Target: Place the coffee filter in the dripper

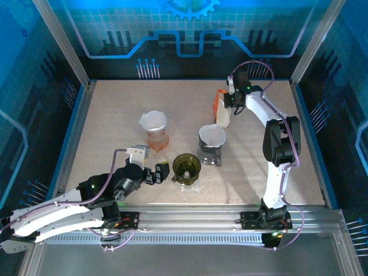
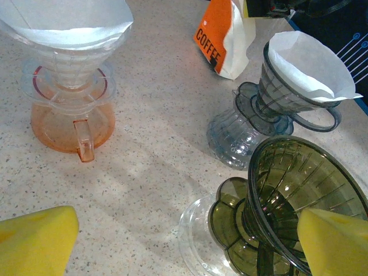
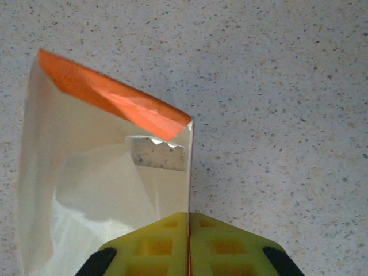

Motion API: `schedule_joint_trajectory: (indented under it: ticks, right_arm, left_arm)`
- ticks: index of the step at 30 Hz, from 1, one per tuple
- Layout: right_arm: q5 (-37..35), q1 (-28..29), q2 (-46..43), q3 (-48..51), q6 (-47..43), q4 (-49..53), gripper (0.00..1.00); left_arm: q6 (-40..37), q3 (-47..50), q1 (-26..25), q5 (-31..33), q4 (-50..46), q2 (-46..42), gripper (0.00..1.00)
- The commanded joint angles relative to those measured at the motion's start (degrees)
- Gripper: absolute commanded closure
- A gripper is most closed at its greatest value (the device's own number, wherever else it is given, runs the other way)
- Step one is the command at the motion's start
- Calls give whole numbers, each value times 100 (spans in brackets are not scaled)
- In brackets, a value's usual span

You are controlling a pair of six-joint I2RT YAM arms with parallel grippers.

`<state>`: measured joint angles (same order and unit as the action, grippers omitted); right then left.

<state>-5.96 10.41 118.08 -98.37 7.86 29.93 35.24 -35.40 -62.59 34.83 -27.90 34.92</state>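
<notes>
An empty olive-green dripper (image 1: pixel 187 167) (image 2: pixel 307 190) stands on a clear saucer at the front middle. My left gripper (image 1: pixel 157 173) (image 2: pixel 184 247) is open just left of it; its yellow fingertips (image 2: pixel 35 241) hang well above the table. At the back, an orange and white coffee filter bag (image 1: pixel 221 111) (image 2: pixel 223 35) (image 3: pixel 98 172) stands open. My right gripper (image 1: pixel 232 103) (image 3: pixel 188 223) is shut on the bag's right wall edge. The bag's pale inside shows, and I cannot tell loose filters apart in it.
An orange dripper (image 1: pixel 155 131) (image 2: pixel 69 86) with a white paper filter stands left of centre. A grey dripper (image 1: pixel 211 145) (image 2: pixel 287 86), also lined with a filter, stands behind the olive one. Blue walls ring the speckled table (image 1: pixel 115 115).
</notes>
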Motion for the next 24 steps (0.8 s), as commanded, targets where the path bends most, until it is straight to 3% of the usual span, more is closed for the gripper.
schedule_joint_trajectory:
  ticks: [1, 12, 24]
  right_arm:
    - [-229, -54, -236, -1, -256, -58, 91]
    - [-699, -138, -474, 137, -950, -9, 91]
    - [-745, -155, -220, 230, -730, 38, 87]
  left_arm:
    - [132, 103, 58, -114, 191, 32, 1]
    - [141, 138, 106, -188, 224, 75, 1]
    - [173, 147, 124, -214, 210, 57, 1]
